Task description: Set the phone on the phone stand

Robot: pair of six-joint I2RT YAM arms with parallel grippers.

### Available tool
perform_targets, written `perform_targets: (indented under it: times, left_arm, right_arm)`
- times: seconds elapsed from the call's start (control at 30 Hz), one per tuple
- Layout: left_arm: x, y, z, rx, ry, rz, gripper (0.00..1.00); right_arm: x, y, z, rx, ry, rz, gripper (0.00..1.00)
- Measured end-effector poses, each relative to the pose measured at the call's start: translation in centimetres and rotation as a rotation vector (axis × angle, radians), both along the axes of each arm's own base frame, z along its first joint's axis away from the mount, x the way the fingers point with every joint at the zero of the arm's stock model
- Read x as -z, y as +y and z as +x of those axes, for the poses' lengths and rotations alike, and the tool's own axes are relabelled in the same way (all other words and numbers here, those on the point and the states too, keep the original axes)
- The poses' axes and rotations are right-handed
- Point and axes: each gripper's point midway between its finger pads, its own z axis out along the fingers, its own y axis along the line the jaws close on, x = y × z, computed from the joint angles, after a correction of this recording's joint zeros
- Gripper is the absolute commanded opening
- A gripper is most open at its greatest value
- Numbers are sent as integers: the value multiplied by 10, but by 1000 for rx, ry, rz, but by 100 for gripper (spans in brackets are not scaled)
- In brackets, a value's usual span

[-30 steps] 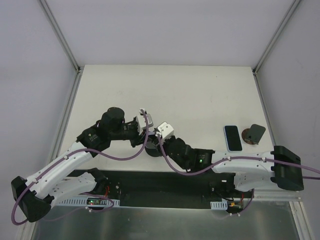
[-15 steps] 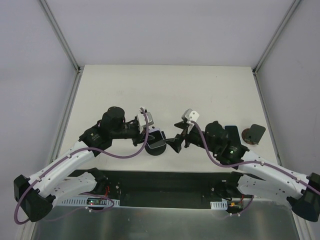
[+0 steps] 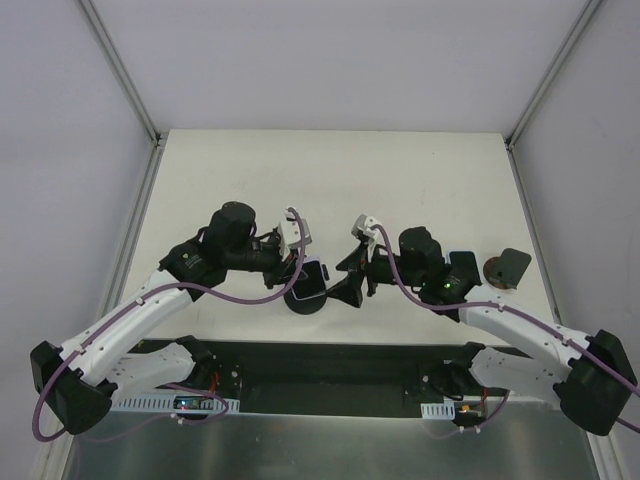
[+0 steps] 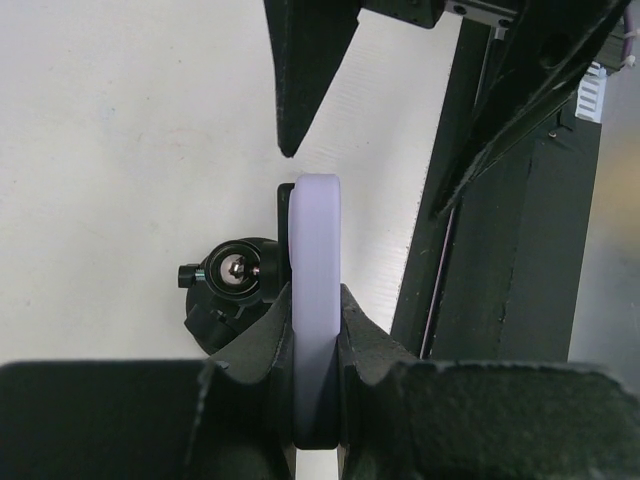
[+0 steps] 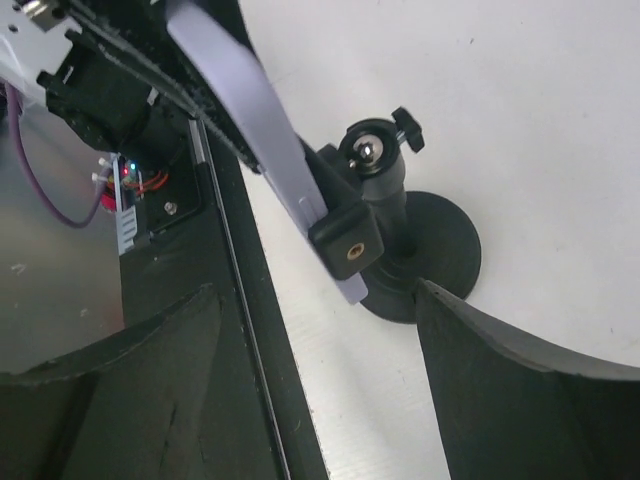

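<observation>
Lavender phone (image 4: 315, 250) at lower centre, pinched across its faces by the left hand (image 4: 316, 350), at the clamp of a black stand (image 5: 425, 250). The right hand (image 3: 352, 277) gapes alongside. The grey-brown stand (image 3: 507, 267) sits far right, well apart. Phone likely rigid, slick, breakable; take its long edges.

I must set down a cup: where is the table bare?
Bare: far half of the table, beyond the arms. Crowded: near middle, where left hand holds the lilac phone, right hand beside; right edge, by the small stand.
</observation>
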Motion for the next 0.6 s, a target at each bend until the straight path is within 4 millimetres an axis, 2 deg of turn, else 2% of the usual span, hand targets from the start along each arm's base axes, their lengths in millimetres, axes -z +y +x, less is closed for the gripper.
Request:
perform_targets:
  times: [0.13, 0.17, 0.23, 0.27, 0.33, 0.37, 0.43, 0.5, 0.53, 0.6]
  left_arm:
    - [-2, 1, 0, 1, 15, 23, 0]
    - [-3, 1, 0, 1, 18, 28, 0]
    - [-3, 1, 1, 4, 22, 38, 0]
    - [-3, 1, 1, 5, 21, 42, 0]
    - [-3, 2, 1, 8, 20, 47, 0]
    - [-3, 2, 0, 11, 21, 49, 0]
    - [-3, 4, -1, 15, 22, 57, 0]
    - [-1, 9, -4, 28, 15, 81, 0]
    - [0, 11, -4, 28, 14, 89, 0]
    - [1, 16, -7, 32, 10, 103, 0]
  right_arm:
    - [5, 19, 7, 15, 25, 50, 71]
    - [10, 25, 7, 20, 34, 53, 64]
    - [23, 35, 4, 31, 57, 56, 59]
    - [29, 40, 3, 40, 67, 57, 51]
    - [42, 48, 1, 53, 82, 48, 43]
    - [48, 53, 0, 68, 84, 45, 34]
    - [54, 62, 2, 98, 83, 47, 27]
    - [57, 69, 2, 117, 80, 64, 14]
    - [57, 73, 1, 122, 74, 73, 3]
    - [59, 80, 0, 139, 61, 84, 0]
